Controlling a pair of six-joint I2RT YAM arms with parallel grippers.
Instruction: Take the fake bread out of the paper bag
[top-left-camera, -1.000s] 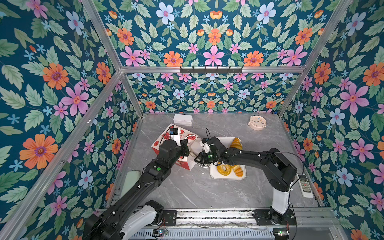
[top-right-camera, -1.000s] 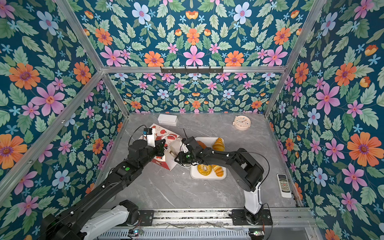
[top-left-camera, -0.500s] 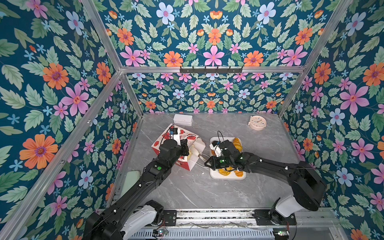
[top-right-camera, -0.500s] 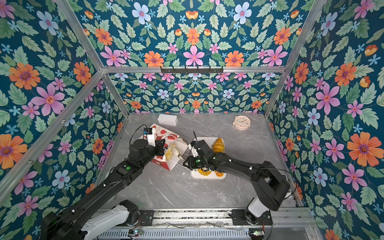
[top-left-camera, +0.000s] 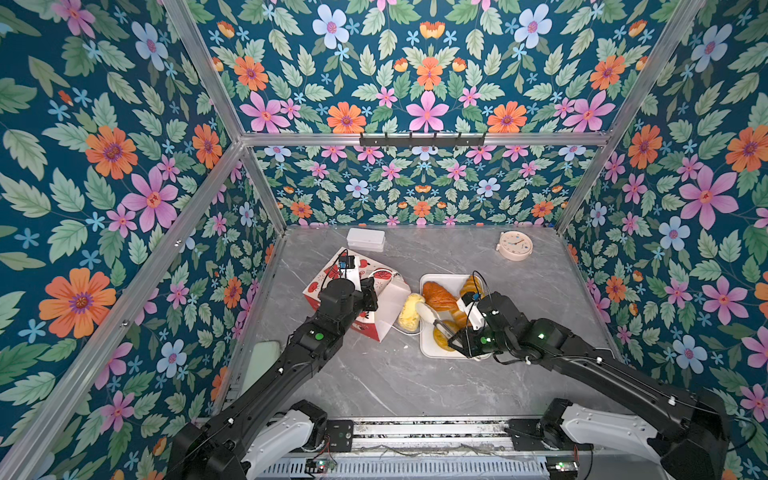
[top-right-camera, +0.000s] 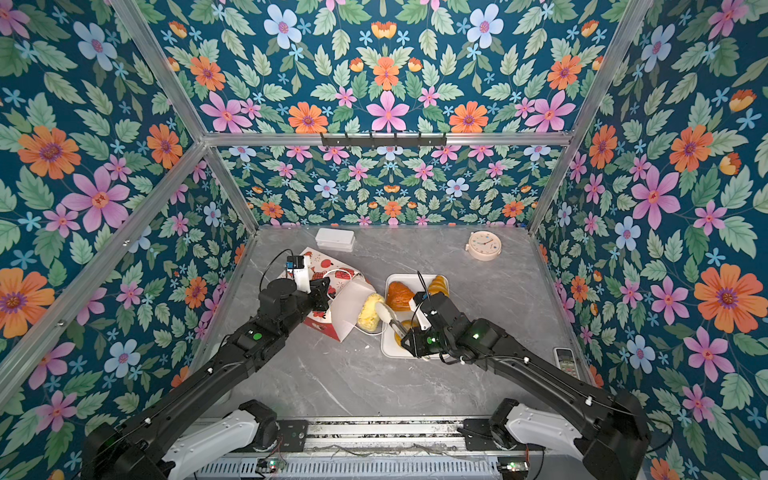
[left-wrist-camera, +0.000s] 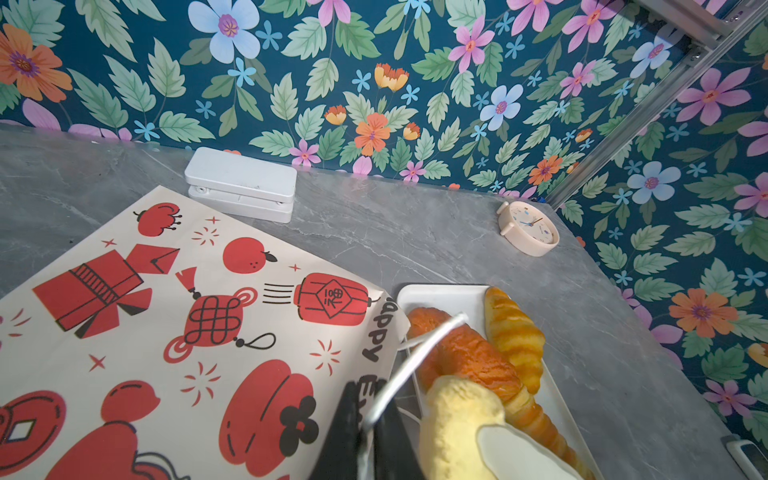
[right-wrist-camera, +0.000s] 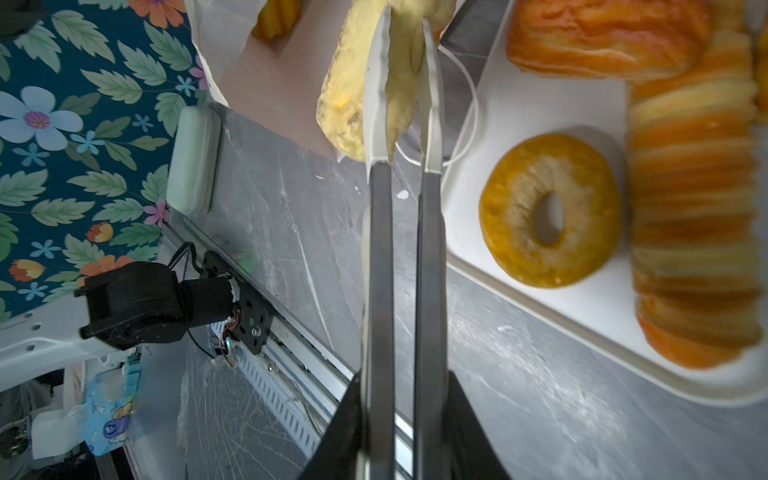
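The paper bag (top-left-camera: 332, 276) lies on its side, its white mouth facing the tray (top-left-camera: 430, 353). My left gripper (left-wrist-camera: 368, 432) is shut on the bag's white cord handle (left-wrist-camera: 415, 353) at the mouth. My right gripper (right-wrist-camera: 401, 415) is shut on metal tongs (right-wrist-camera: 401, 249). The tongs' white tips pinch a pale yellow piece of fake bread (right-wrist-camera: 353, 95) just outside the bag's mouth (top-left-camera: 409, 309). Another orange piece (right-wrist-camera: 276, 16) shows inside the bag. On the tray lie a ring doughnut (right-wrist-camera: 548, 212), a brown loaf (left-wrist-camera: 461, 353) and croissants (left-wrist-camera: 515, 336).
A white hinged box (top-left-camera: 365, 240) and a small cream clock (top-left-camera: 514, 246) stand near the back wall. A remote (top-right-camera: 566, 361) lies by the right wall and a pale green pad (top-left-camera: 262, 357) by the left wall. Flowered walls enclose the table.
My right arm has drawn back from the bag's mouth toward the front right, bringing the tongs and the pale yellow bread out of the bag. The left gripper has kept hold of the handle.
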